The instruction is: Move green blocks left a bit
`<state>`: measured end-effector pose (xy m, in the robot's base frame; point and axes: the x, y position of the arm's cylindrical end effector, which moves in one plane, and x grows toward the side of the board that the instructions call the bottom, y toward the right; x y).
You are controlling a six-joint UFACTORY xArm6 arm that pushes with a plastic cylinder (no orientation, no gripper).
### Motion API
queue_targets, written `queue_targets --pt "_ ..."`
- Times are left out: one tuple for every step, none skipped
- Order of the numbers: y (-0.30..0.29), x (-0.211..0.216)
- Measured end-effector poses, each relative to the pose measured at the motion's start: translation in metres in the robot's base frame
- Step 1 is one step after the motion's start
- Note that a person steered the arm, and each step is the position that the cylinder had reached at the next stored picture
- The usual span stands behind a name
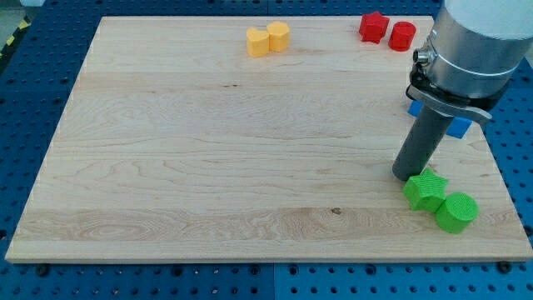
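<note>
A green star-shaped block (425, 191) lies near the board's lower right, with a green cylinder (456, 212) touching it on its lower right. My tip (407, 175) stands on the board just up and left of the green star, touching or almost touching its upper left edge. The rod rises from there to the arm's grey body (475, 46) at the view's upper right.
Two yellow blocks (267, 39) sit together at the top middle. A red star (374, 27) and a red cylinder (402, 36) sit at the top right. A blue block (457, 127) is partly hidden behind the arm at the right. The wooden board's (208, 167) right edge is close to the green blocks.
</note>
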<state>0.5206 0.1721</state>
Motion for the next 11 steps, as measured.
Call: queue_targets --pt "0.0 -0.001" --pt "0.0 -0.009" --pt "0.0 -0.011" --pt "0.011 -0.011" --pt "0.027 -0.011" --pt "0.046 -0.011" --pt "0.088 -0.004" --pt "0.122 0.015" --pt "0.131 0.044" --pt "0.127 0.072" --pt "0.099 0.08"
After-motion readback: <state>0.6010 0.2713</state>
